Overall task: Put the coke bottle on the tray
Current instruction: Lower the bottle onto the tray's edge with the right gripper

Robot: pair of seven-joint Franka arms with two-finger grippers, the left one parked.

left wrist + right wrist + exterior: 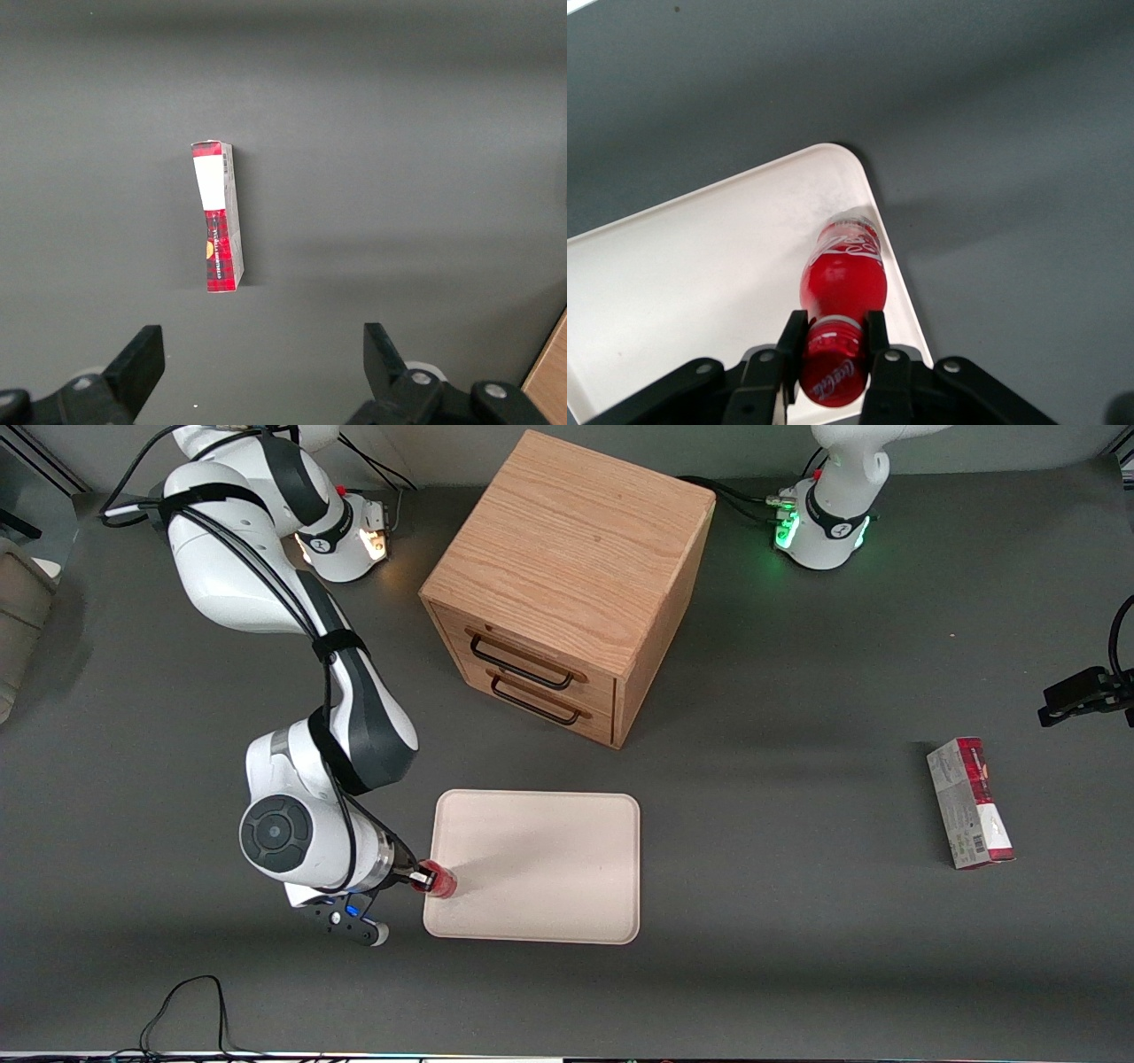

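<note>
Nearest the front camera, the gripper (pixel 423 880) hangs at the tray's (pixel 549 868) edge toward the working arm's end, its two black fingers (pixel 793 341) pinching the coke bottle (pixel 439 881) by the red cap. The arm reaches down from its base, elbow bent, wrist pointing steeply downward. The bottle stands about upright, cap up, base over the tray just inside the rim near a rounded corner; whether it touches the surface I cannot tell.

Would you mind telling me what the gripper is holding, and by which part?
The gripper clamps the coke bottle by its cap, over the tray.
</note>
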